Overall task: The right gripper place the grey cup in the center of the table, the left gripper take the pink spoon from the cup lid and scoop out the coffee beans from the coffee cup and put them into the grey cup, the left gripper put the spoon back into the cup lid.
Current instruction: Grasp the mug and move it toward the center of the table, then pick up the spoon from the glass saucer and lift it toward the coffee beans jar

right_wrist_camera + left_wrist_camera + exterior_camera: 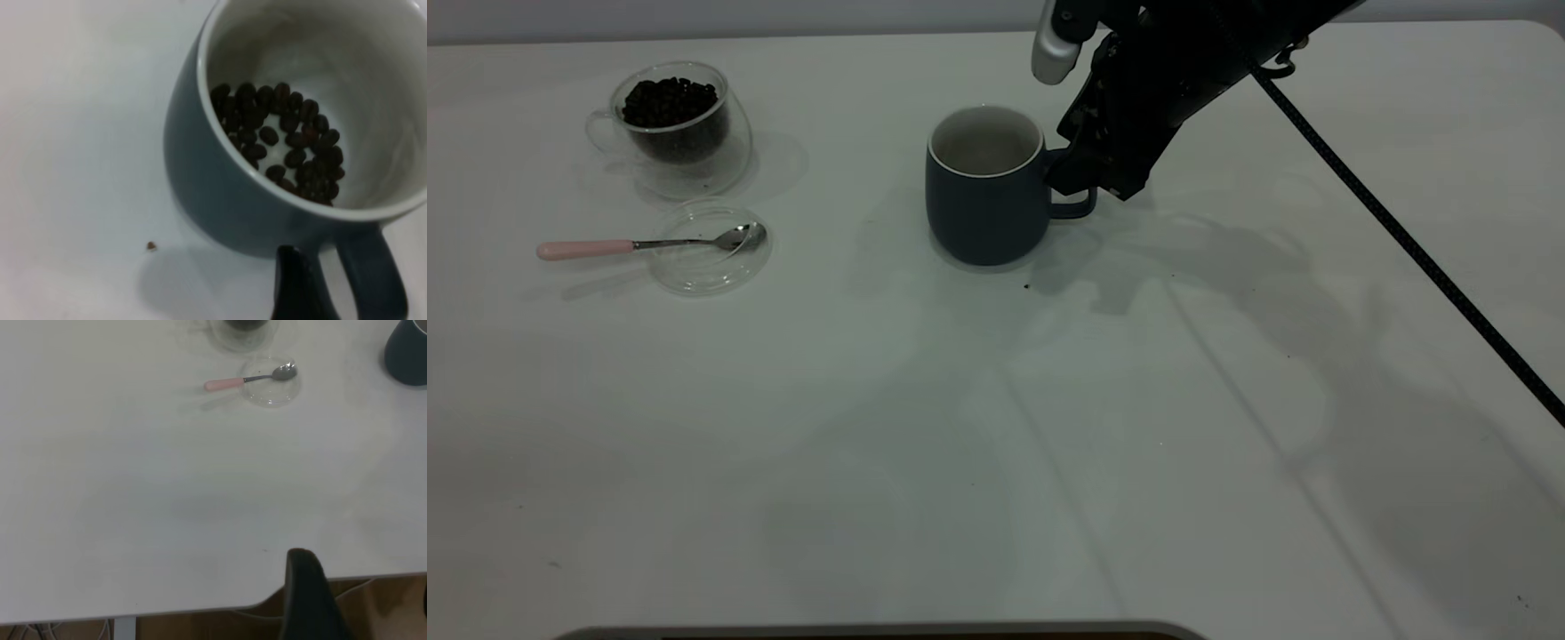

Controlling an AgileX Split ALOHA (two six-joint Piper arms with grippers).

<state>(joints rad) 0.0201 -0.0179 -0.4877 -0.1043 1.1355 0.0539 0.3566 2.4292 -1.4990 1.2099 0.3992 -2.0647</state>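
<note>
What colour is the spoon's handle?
Pale pink, with a shiny metal bowl; the pink spoon shows best in the exterior view.

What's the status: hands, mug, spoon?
Right hand at the grey cup handle, grip unclear. Left hand back at the table edge. Pink spoon on cup lid, beans already in the cup. Path clear.

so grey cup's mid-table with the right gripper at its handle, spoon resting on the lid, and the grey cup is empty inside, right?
Not empty. The right wrist view shows coffee beans lying on the bottom of the grey cup. The rest holds: the right gripper is at the cup's handle, and the pink spoon rests with its bowl on the cup lid.
</note>
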